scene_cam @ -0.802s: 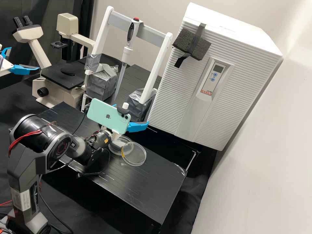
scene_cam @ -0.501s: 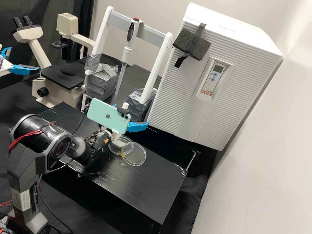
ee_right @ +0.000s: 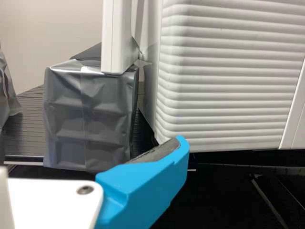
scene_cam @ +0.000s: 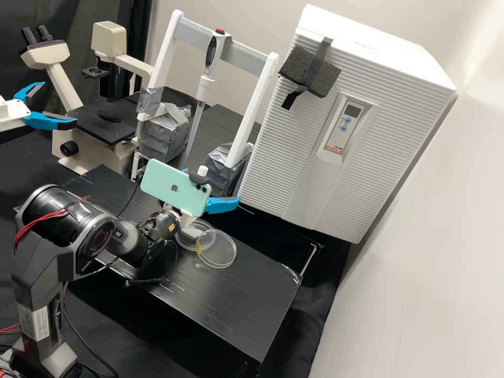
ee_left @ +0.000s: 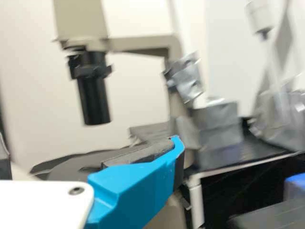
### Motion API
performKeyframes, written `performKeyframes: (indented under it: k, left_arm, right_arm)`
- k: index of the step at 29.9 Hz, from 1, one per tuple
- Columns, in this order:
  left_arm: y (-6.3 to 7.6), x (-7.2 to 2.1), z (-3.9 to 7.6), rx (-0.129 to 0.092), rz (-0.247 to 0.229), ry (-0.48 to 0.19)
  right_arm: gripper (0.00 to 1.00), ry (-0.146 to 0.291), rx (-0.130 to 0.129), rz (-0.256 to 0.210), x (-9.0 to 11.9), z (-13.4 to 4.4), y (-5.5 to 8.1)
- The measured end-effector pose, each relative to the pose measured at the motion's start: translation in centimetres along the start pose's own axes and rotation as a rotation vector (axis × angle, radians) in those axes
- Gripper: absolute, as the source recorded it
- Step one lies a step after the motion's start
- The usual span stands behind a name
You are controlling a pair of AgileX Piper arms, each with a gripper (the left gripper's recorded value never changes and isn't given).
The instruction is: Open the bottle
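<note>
Blue fingers of the right gripper [scene_cam: 210, 186] stand apart with nothing between them, low beside the white cabinet [scene_cam: 336, 121] at its near corner. The left gripper [scene_cam: 55, 104] hangs well away from the cabinet, likewise spread wide and holding nothing. A small white-capped thing [scene_cam: 202, 171] close at the right gripper is the knob of the phone's clamp, not the bottle. The step in hand looks like the approach. Next, one gripper must clasp the body and the other the cap.
</note>
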Motion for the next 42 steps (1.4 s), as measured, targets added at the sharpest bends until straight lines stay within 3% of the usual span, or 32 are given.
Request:
performKeyframes:
  k: [3,7,10,15,21,29,38,42]
  left_arm:
    - [-0.3,-0.25,0.4,-0.011,-0.008,-0.039]
    - [-1.3,-0.58,0.8,-0.009,-0.053,-0.080]
    - [-1.7,-0.81,1.2,-0.029,-0.077,-0.103]
    - [-2.6,-1.04,1.9,-0.033,-0.118,-0.145]
    - [-3.6,-1.07,2.6,-0.080,-0.167,-0.194]
    - [-4.5,-1.09,3.3,-0.090,-0.214,-0.252]
    - [-5.2,-1.21,3.2,-0.102,-0.242,-0.252]
    - [-5.4,-1.27,3.3,-0.098,-0.256,-0.269]
  right_arm:
    - [1.00,0.000,0.000,0.000,0.0,0.0,0.0]
    - [1.00,0.000,0.000,0.000,0.0,0.0,0.0]
    - [1.00,0.000,0.000,0.000,0.0,0.0,0.0]
    - [1.00,0.000,0.000,0.000,0.0,0.0,0.0]
    - [1.00,0.000,0.000,0.000,0.0,0.0,0.0]
    - [1.00,0.000,0.000,0.000,0.0,0.0,0.0]
    - [1.00,0.000,0.000,0.000,0.0,0.0,0.0]
    - [1.00,0.000,0.000,0.000,0.0,0.0,0.0]
